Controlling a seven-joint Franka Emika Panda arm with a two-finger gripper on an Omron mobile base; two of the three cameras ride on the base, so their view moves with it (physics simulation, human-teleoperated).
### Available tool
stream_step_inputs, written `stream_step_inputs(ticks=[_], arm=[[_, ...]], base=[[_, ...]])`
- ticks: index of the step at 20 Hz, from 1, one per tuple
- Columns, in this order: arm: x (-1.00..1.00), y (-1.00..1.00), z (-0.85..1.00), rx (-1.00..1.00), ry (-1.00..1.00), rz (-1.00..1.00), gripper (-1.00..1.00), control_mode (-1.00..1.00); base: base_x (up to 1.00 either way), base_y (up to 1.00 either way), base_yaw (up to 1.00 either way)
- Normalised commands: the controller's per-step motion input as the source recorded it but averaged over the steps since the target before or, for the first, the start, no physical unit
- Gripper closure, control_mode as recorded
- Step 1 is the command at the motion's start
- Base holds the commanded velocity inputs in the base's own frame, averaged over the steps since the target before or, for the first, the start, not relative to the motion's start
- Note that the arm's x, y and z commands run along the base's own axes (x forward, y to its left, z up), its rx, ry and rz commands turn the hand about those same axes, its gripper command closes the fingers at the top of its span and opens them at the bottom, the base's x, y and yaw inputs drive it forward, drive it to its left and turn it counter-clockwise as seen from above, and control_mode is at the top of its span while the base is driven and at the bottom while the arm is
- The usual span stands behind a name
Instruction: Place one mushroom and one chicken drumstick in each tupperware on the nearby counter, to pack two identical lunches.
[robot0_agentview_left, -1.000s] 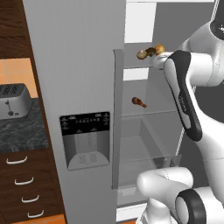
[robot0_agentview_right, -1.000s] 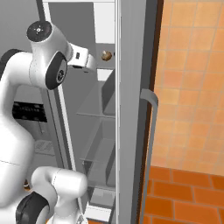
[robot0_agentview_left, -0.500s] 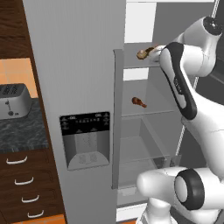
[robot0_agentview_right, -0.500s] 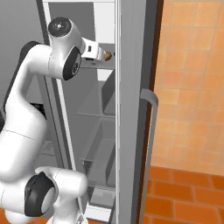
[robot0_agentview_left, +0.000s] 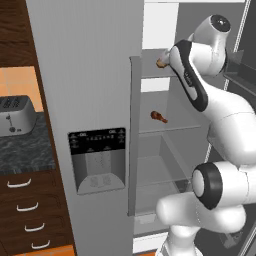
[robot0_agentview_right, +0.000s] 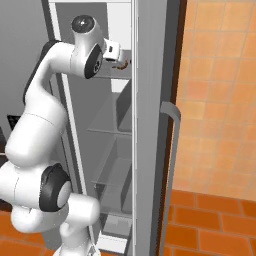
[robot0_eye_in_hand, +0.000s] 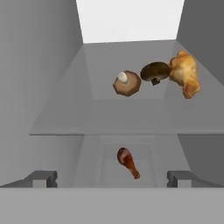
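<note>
Claw (robot0_eye_in_hand: 112, 179) of mine stands released, jaws spread wide and holding nothing, aimed into the open fridge (robot0_agentview_left: 85, 75); two mushrooms sit on the upper glass shelf (robot0_eye_in_hand: 105, 118), one (robot0_eye_in_hand: 127, 83) stem-up, the other (robot0_eye_in_hand: 155, 72) cap-up just beside it; a golden chicken drumstick (robot0_eye_in_hand: 184, 74) touches that second mushroom's far side; all three lie ahead of my fingertips, well apart from them; a second drumstick (robot0_eye_in_hand: 127, 162) rests on the shelf below, seen between my two fingers.
</note>
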Motion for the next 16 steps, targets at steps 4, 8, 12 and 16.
stream_step_inputs(ticks=[4, 8, 12, 16], arm=[[0.37, -0.07, -0.01, 0.00, 0.00, 0.01, -1.00, -1.00], [0.12, -0.08, 0.00, -0.01, 0.00, 0.11, -1.00, -1.00], [0.01, 0.00, -0.02, -0.06, -0.11, 0.18, -1.00, -1.00], [0.05, 0.00, -0.12, -0.14, -0.10, 0.18, -1.00, -1.00]], base=[[0.00, 0.00, 0.00], [0.00, 0.00, 0.00], [0.00, 0.00, 0.00], [0.00, 0.00, 0.00]])
